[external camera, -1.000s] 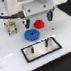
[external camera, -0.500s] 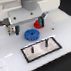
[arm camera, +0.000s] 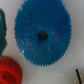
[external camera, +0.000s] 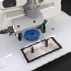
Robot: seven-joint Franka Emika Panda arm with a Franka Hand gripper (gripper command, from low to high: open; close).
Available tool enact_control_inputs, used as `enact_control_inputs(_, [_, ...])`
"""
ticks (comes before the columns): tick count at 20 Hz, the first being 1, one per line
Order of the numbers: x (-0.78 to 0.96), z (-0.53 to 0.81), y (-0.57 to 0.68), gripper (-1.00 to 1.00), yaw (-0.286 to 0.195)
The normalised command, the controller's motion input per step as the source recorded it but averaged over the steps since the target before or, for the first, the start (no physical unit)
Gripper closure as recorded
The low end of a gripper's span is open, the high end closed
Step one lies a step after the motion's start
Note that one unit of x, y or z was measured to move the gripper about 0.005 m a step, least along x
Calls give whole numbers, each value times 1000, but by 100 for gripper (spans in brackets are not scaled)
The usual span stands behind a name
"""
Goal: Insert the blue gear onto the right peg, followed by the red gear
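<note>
One flat bright-blue toothed gear (arm camera: 43, 34) lies face-up — hub hole skyward.
Small red toothed gear (arm camera: 8, 69) beside it; gripper (external camera: 36, 24) fingers' state — open.

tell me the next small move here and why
Probably lower straight down onto the large flat bright-blue toothed gear and grip it. The wrist view shows it almost centred below, lying flat on the white table, not yet on a peg.
</note>
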Motion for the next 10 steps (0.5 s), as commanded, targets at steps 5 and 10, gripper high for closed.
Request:
enact_control_inputs(5, [-224, 77, 12, -100, 0])
enact_control_inputs(10, [-114, -199, -16, -100, 0])
